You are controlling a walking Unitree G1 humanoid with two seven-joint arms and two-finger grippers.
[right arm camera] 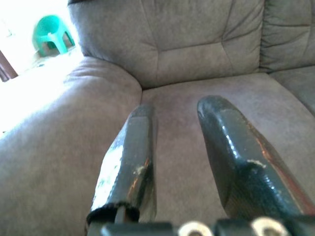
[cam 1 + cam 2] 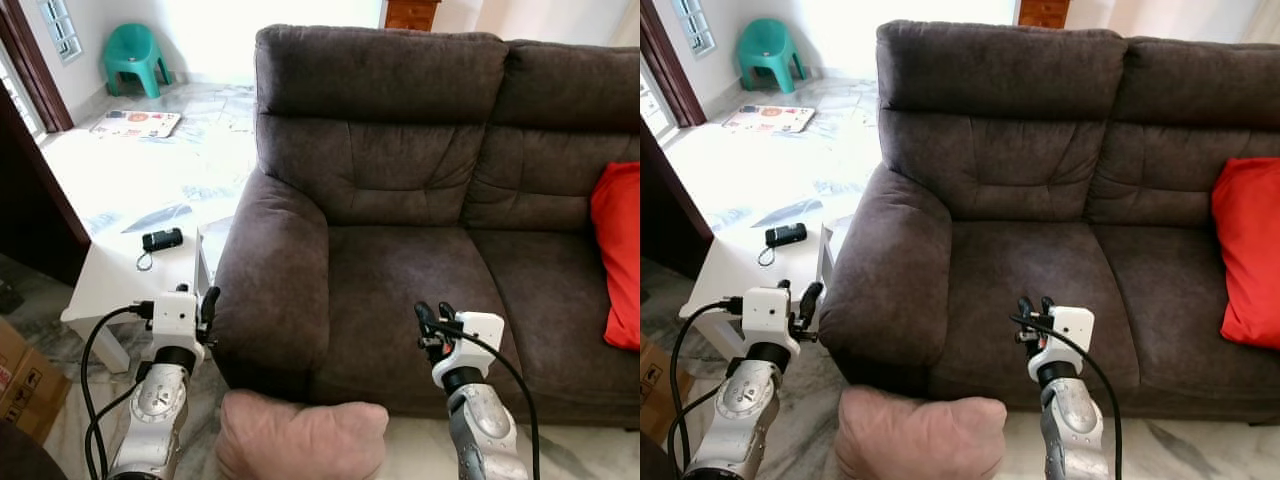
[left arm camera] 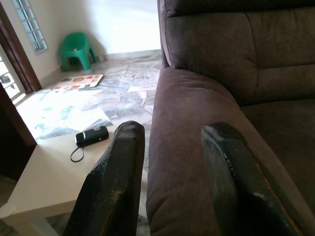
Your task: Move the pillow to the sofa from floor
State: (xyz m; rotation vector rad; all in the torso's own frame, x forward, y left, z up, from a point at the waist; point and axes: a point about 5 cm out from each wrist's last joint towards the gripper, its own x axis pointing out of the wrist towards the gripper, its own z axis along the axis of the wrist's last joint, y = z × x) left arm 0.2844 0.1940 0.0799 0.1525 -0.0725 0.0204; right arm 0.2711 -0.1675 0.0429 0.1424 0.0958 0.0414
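Two empty, parted grippers — left gripper (image 3: 170, 182), right gripper (image 1: 184, 162) — above floor pillow (image 2: 300, 440), facing sofa (image 2: 400, 270).

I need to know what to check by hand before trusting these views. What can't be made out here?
- Pink pillow: its lower part is cut off by the bottom edge of both eye views.
- Red cushion: cut by the right edge of the eye views.
- Small black device on the white table: too small to identify.
- Floor under the sofa: hidden by the sofa's front.
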